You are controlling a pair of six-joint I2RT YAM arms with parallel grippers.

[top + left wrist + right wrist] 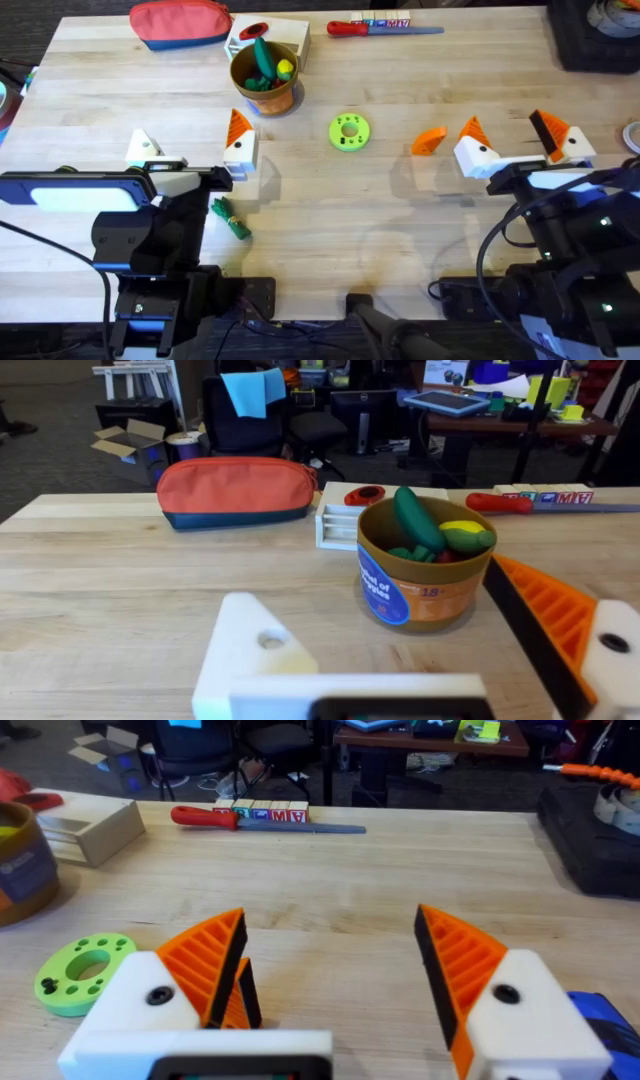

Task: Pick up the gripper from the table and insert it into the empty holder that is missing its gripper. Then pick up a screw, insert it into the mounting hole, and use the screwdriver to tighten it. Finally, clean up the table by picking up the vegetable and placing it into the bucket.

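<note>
The small orange ribbed plastic gripper [429,141] pad lies loose on the wooden worktop [400,220], just beside the right gripper [520,140], whose jaws are spread, holding nothing; the left gripper [190,150], jaws also spread, lacks one pad.

Lab-office — desks [470,415], office chair [250,415], monitors [365,405]

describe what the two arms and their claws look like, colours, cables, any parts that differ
Both arms are black with black cables looping near their bases. Each claw has white angular finger blocks with a round screw hole. The right claw carries orange ribbed pads on both fingers. The left claw has an orange ribbed pad on one finger only; its other white block is bare.
</note>
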